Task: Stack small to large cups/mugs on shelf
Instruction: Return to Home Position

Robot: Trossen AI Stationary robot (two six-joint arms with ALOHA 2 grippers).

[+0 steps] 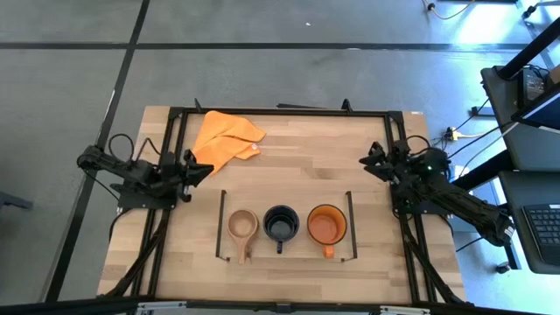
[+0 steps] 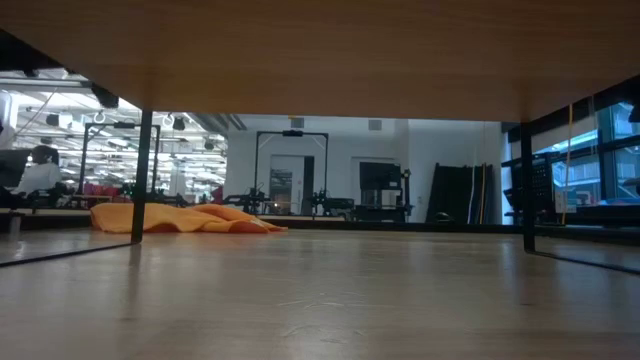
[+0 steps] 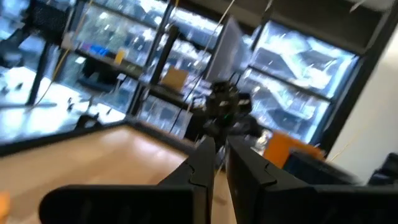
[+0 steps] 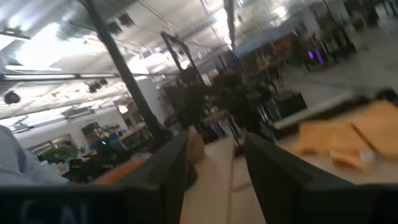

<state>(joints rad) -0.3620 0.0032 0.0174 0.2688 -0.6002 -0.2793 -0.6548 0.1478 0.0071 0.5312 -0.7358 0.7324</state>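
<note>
In the high view three cups stand upright in a row on the shelf [image 1: 227, 199], a light-wood area inside a thin black frame. From left to right they are the small tan wooden cup [image 1: 241, 225], the black mug [image 1: 281, 224] and the larger orange mug [image 1: 326, 225]. Their handles point toward the near edge. My left gripper [image 1: 206, 168] is shut and empty, left of the shelf. My right gripper [image 1: 367, 160] is open and empty, right of the shelf and farther back. The cups do not show in the low view.
A crumpled orange cloth [image 1: 226, 140] lies at the far left of the table and also shows in the low view [image 2: 180, 217]. A larger black metal frame [image 1: 280, 111] runs around the table top, and its posts [image 2: 145, 170] stand at the sides.
</note>
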